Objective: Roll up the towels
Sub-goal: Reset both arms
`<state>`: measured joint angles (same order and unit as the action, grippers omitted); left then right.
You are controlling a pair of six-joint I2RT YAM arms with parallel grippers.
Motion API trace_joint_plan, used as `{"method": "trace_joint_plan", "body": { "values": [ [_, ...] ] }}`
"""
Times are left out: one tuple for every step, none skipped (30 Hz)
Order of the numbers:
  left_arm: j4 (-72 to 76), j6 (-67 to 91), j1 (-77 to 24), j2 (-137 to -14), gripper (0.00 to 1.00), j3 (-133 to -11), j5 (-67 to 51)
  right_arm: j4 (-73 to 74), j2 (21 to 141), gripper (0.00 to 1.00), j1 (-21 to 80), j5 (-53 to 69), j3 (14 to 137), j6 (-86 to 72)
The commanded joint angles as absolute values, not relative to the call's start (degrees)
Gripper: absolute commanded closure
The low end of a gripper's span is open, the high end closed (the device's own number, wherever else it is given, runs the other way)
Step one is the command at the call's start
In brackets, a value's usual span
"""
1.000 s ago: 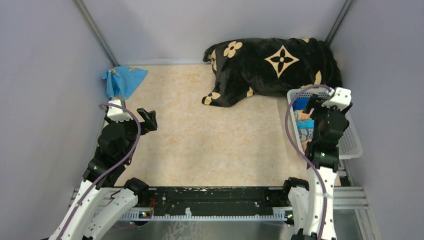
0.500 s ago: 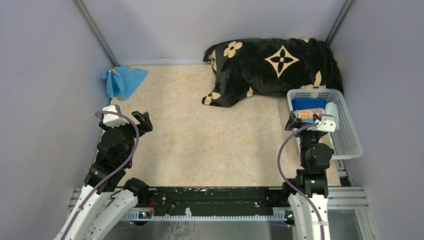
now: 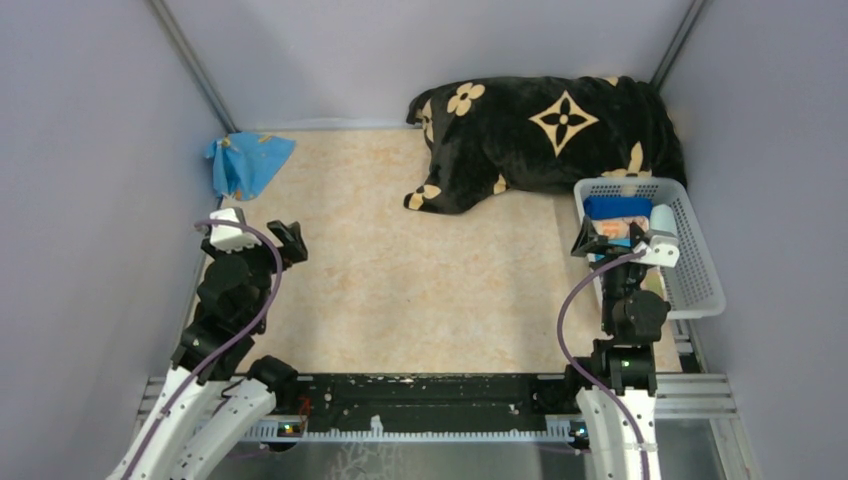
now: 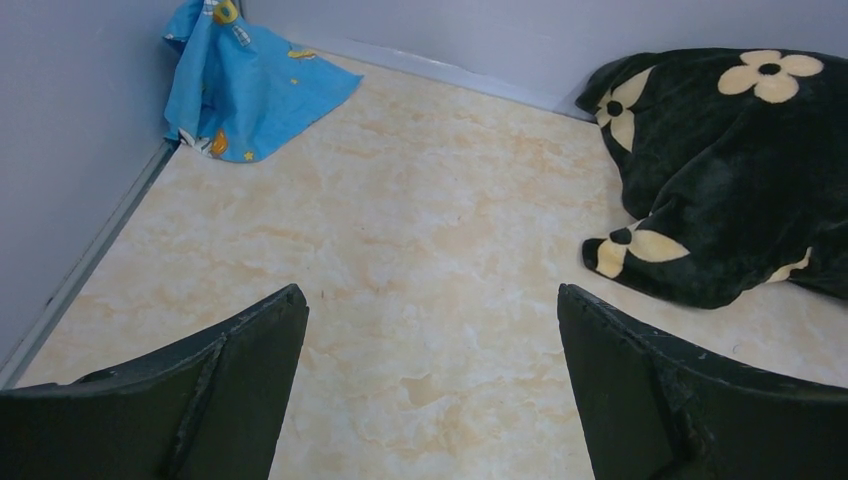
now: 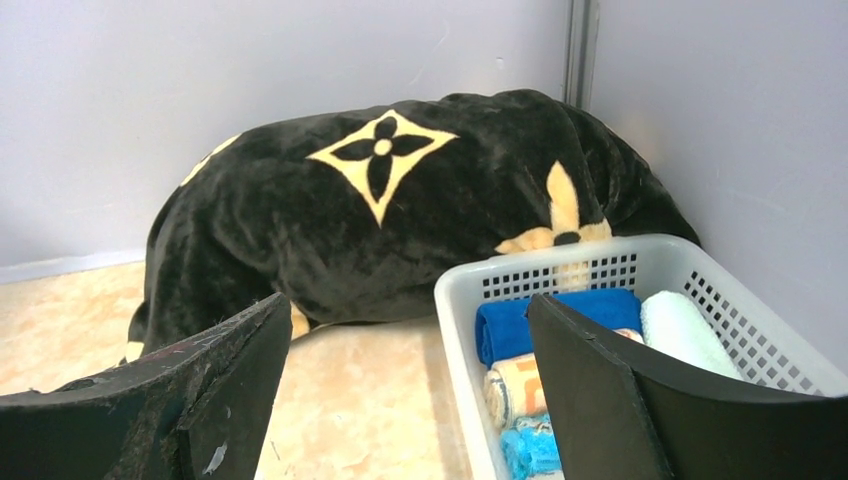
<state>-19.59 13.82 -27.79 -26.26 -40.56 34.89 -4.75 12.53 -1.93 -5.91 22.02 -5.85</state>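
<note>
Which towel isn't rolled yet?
The light blue towel crumpled in the far left corner; the other towels sit rolled in the white basket on the right.

Right gripper (image 5: 408, 305): both dark fingers spread wide, nothing between them.
Blanket (image 5: 400, 220): black plush with beige flower motifs, heaped in the table's far right corner against both walls.
Basket (image 5: 520, 268): white, perforated, just in front of the blanket at the table's right edge.
Basket contents: at least five rolled towels, among them the blue towel (image 5: 510, 330) farthest, the orange printed towel (image 5: 515, 385) next to it, the light blue patterned towel (image 5: 530, 450) in front of that, a yellow-green towel nearer still, and the mint towel (image 5: 685, 335) alongside on the right.
Table (image 5: 350, 400): beige marbled top.
</note>
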Motion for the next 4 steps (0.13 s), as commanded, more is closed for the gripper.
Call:
{"method": "trace_joint_plan", "body": {
  "values": [
    [-18.23, 13.15, -27.03, -26.93, 0.00, -40.48, 33.62, -7.91, 13.08, 0.12, -1.41, -5.45, 22.44, -6.58],
    [-18.46, 13.37, -26.91, -27.10, 0.00, -40.66, 33.65, -7.87, 13.14, 0.12, -1.42, -5.38, 22.54, -6.57],
    [-18.53, 13.60, -26.86, -27.22, 0.00, -40.70, 33.35, -7.76, 13.18, 0.12, -1.39, -5.52, 22.56, -6.51],
    [-18.43, 13.62, -26.79, -27.18, 0.00, -40.64, 33.06, -7.59, 13.17, 0.12, -1.41, -5.78, 22.66, -6.55]
  ]
}}
